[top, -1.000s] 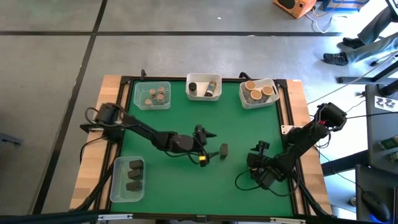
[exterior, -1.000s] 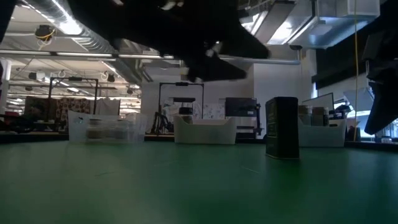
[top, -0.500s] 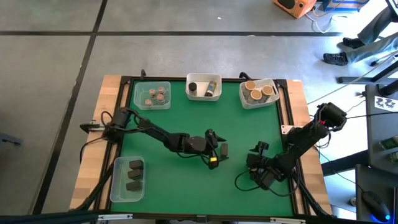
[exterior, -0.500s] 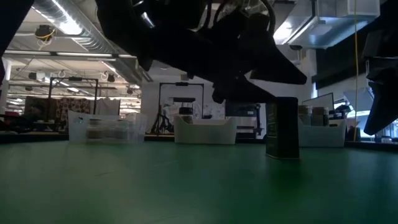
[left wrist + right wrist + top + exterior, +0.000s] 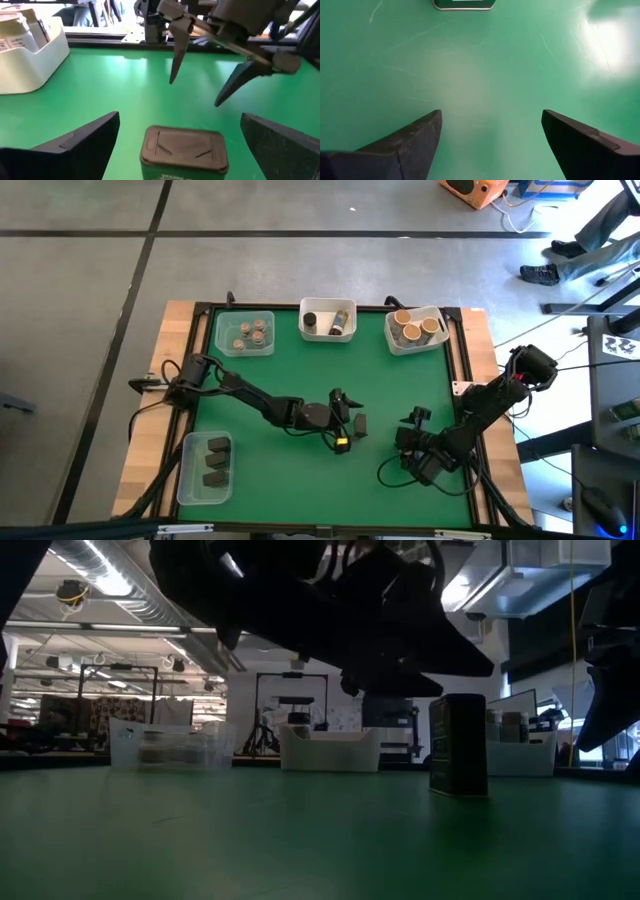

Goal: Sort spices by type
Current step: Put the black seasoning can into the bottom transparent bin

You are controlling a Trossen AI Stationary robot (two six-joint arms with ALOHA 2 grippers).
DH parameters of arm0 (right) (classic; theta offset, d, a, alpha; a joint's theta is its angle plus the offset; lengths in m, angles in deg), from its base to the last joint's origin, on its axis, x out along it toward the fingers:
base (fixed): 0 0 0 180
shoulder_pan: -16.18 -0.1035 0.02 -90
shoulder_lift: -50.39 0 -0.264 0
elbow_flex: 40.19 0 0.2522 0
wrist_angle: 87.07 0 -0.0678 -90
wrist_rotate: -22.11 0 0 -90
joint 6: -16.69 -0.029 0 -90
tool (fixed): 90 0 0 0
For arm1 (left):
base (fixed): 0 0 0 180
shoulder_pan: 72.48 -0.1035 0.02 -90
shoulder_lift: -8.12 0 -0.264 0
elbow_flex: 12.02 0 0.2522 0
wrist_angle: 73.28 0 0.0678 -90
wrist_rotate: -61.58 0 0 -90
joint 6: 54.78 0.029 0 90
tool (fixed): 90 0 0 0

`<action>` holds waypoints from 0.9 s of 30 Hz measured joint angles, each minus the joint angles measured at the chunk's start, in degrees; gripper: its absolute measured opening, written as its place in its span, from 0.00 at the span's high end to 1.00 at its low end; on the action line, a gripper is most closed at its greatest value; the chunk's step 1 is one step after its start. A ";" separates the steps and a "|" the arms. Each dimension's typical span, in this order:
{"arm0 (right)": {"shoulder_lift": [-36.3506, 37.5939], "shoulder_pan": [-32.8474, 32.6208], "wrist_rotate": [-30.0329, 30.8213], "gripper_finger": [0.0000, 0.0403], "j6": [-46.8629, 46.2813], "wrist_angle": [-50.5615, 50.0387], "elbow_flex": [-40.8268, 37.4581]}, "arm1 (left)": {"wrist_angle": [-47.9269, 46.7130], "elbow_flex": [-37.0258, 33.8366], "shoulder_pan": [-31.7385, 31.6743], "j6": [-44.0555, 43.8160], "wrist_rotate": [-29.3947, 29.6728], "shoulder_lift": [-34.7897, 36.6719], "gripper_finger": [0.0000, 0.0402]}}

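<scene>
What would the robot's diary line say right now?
left gripper: open, around dark blocky spice container, not closed | right gripper: open, waiting over green mat | blocky tub: three inside

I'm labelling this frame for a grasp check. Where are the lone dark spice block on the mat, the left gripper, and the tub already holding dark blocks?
dark spice block (image 5: 184, 145): left wrist view, on its brown lid.
left gripper (image 5: 343, 426): high view, midway between its open fingertips.
tub of dark blocks (image 5: 187, 480): high view, on its left wall.
</scene>
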 joint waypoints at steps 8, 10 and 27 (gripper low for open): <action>0.00 -0.02 -0.12 0.15 0.00 0.17 0.00 | -2.19 0.00 -0.81 -0.27 -4.04 -1.38 0.01; 0.00 0.00 -0.12 0.15 0.00 0.14 0.00 | -1.79 -0.02 -1.10 -0.26 -4.05 -2.44 0.01; 0.00 0.00 1.34 0.15 -0.01 0.18 0.00 | 1.46 -0.02 -1.53 0.26 -4.29 -3.83 0.35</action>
